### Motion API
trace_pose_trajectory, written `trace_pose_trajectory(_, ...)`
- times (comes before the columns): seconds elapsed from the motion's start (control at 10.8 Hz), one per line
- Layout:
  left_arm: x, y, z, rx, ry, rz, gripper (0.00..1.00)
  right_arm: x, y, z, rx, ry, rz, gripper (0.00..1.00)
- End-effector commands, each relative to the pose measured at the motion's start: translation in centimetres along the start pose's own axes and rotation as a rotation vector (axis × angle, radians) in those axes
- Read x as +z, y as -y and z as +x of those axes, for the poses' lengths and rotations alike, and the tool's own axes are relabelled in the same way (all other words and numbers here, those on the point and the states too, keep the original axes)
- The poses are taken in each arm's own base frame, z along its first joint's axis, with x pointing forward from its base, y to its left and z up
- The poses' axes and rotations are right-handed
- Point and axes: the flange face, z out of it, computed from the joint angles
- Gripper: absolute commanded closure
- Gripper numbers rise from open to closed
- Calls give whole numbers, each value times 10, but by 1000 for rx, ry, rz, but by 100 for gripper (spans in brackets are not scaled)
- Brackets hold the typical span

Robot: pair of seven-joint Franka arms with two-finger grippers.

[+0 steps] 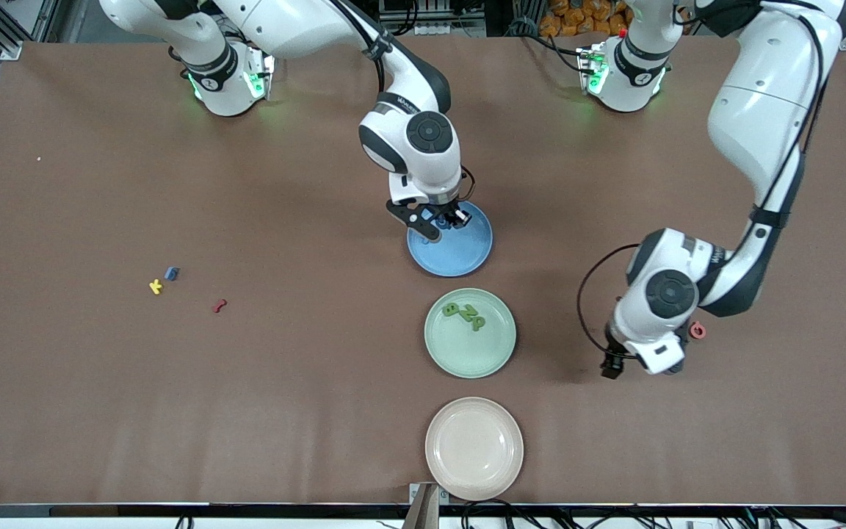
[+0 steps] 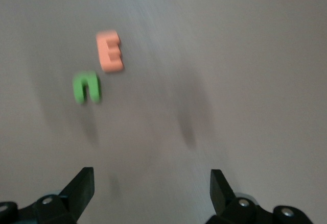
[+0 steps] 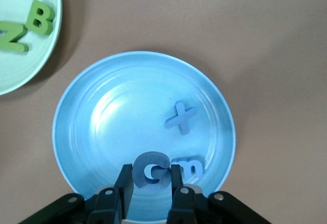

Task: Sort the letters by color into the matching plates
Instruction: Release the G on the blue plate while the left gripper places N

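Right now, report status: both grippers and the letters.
Right gripper shut on blue foam letter G, over round blue plate. Left gripper open, above small green letter beside orange E. Nothing in the way.

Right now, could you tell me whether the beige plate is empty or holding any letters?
Empty. The beige plate, nearest the front camera, shows only its bare inside; the green plate beside it holds green letters.

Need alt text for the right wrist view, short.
The right gripper holds a blue letter G over the blue plate, where a blue X and m lie. The green plate with green letters shows at the corner.
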Motion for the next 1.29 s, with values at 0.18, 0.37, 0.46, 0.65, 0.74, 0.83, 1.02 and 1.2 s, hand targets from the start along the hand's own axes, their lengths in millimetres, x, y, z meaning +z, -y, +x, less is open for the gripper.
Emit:
trace_pose_trajectory(0.18,30,22,66,-45,7,55,0,-29,0,55,17,-60,-57,10)
trace_pose_trajectory(0.37,41,26,71,-46,9,67,0,-74,-23,111,-58,-48,-115,10)
trace_pose_trajectory(0.46,43,27,72,-46,9,69,0,-89,-44,138,-126,-30,-166,11)
trace_pose_trajectory(0.65,51,34,74,-47,16,72,0,-113,-96,199,-244,6,-211,11)
trace_pose_trajectory(0.74,56,41,71,-42,24,56,0,-119,-127,233,-300,28,-221,11)
trace_pose_trajectory(0.83,58,43,70,-38,29,46,0,-123,-159,263,-362,52,-229,11)
trace_pose_trajectory(1.02,58,43,71,-40,29,46,0,-124,-220,322,-423,96,-226,11)
trace_pose_trajectory(1.2,56,44,83,-59,34,40,96,-122,-267,365,-424,129,-222,11)
